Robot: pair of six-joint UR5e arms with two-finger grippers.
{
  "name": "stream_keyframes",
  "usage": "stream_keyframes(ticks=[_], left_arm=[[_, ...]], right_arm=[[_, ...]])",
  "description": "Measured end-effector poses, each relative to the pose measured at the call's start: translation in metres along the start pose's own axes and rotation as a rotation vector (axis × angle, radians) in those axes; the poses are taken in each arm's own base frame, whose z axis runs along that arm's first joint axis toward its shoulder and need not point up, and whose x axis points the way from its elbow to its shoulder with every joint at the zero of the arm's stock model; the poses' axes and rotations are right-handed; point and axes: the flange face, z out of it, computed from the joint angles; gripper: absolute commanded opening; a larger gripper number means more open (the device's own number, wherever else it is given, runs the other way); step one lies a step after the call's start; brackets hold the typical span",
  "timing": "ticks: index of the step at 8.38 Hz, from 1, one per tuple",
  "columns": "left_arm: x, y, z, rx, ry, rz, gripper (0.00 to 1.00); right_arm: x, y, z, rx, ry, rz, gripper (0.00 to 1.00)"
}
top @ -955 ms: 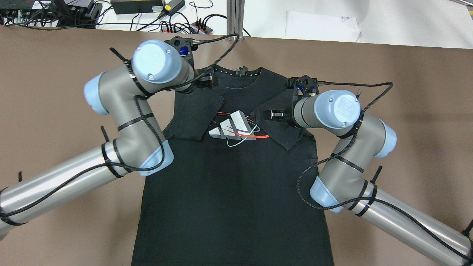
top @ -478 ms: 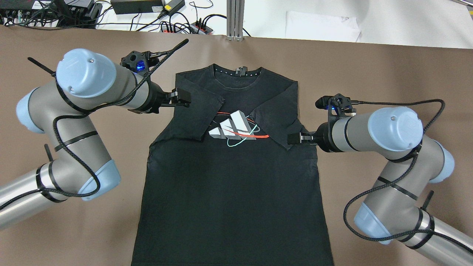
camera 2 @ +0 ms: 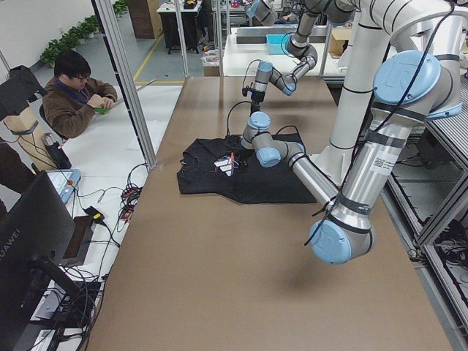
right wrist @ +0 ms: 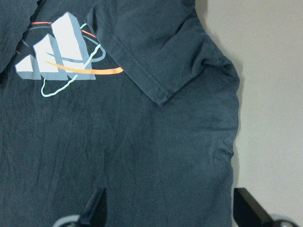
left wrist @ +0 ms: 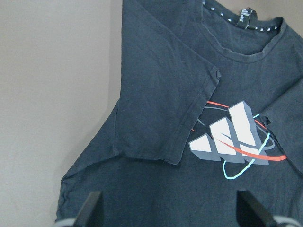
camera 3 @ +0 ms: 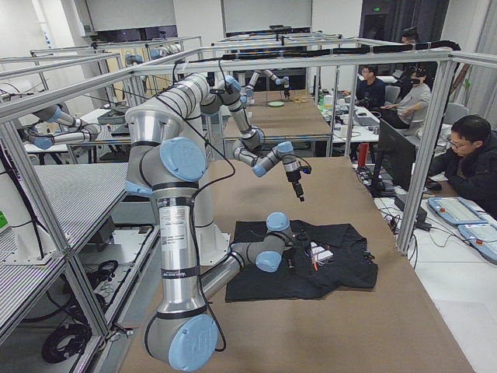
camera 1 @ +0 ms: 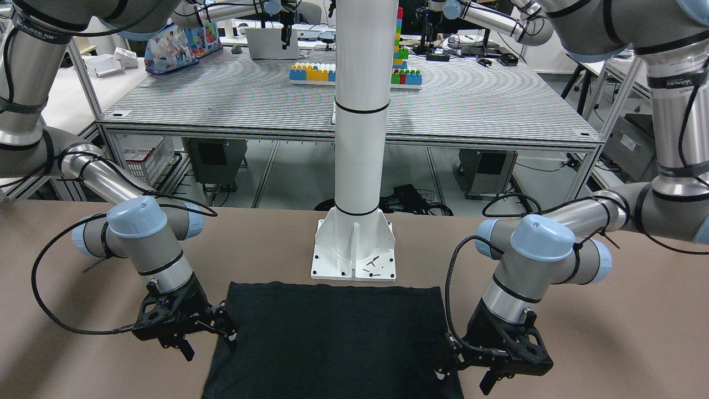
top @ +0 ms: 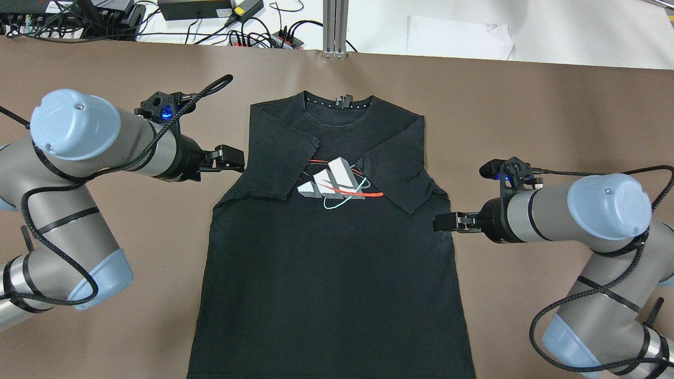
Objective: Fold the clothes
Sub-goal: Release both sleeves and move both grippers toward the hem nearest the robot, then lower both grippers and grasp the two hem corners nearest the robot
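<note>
A black T-shirt [top: 326, 263] with a white, grey and red chest logo [top: 334, 184] lies flat on the brown table, collar at the far side. Both short sleeves are folded inward over the chest, the left sleeve [top: 276, 160] and the right sleeve [top: 400, 168]. My left gripper [top: 233, 158] is open and empty, just off the shirt's left edge by the folded sleeve. My right gripper [top: 441, 223] is open and empty at the shirt's right edge below the armpit. Both wrist views show fingers [left wrist: 91, 209] [right wrist: 96, 207] spread wide over the shirt [left wrist: 156, 85] [right wrist: 142, 156].
A white pole with a base plate [camera 1: 354, 249] stands behind the shirt's hem on the robot's side. Cables and power strips [top: 263, 31] and a white sheet [top: 458, 37] lie beyond the table's far edge. Bare brown table [top: 553, 116] lies on both sides of the shirt.
Both grippers pulled back outward from over the folded sleeves, the left one to the left, the right one to the right and nearer. The sleeves stay folded on the chest.
</note>
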Motion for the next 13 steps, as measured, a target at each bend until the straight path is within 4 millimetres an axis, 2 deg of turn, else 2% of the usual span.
stream_keyframes(ticks=[2, 3, 6, 7, 9, 10, 12, 13], left_arm=[[-0.014, 0.017, 0.007, 0.007, -0.025, -0.007, 1.00], [-0.023, 0.032, 0.009, 0.014, -0.036, -0.010, 1.00], [-0.052, 0.091, 0.004, 0.017, 0.065, -0.001, 1.00], [-0.062, 0.110, 0.007, 0.024, 0.080, 0.003, 1.00], [-0.063, 0.152, 0.002, 0.070, 0.107, -0.006, 1.00], [-0.060, 0.162, -0.003, 0.076, 0.118, -0.010, 1.00], [-0.059, 0.169, -0.007, 0.080, 0.120, -0.013, 1.00], [-0.060, 0.170, -0.009, 0.082, 0.119, -0.014, 1.00]], right_arm=[[0.012, 0.027, 0.002, -0.059, -0.021, 0.077, 0.94], [0.027, 0.042, 0.003, -0.074, -0.033, 0.087, 0.94], [0.091, 0.089, -0.005, -0.106, -0.084, 0.086, 0.94], [0.097, 0.105, 0.000, -0.130, -0.101, 0.107, 0.94], [0.090, 0.135, 0.011, -0.188, -0.137, 0.142, 0.94], [0.083, 0.155, 0.020, -0.217, -0.141, 0.139, 0.94], [0.073, 0.197, 0.043, -0.249, -0.122, 0.125, 0.94], [0.074, 0.212, 0.054, -0.251, -0.102, 0.127, 0.94]])
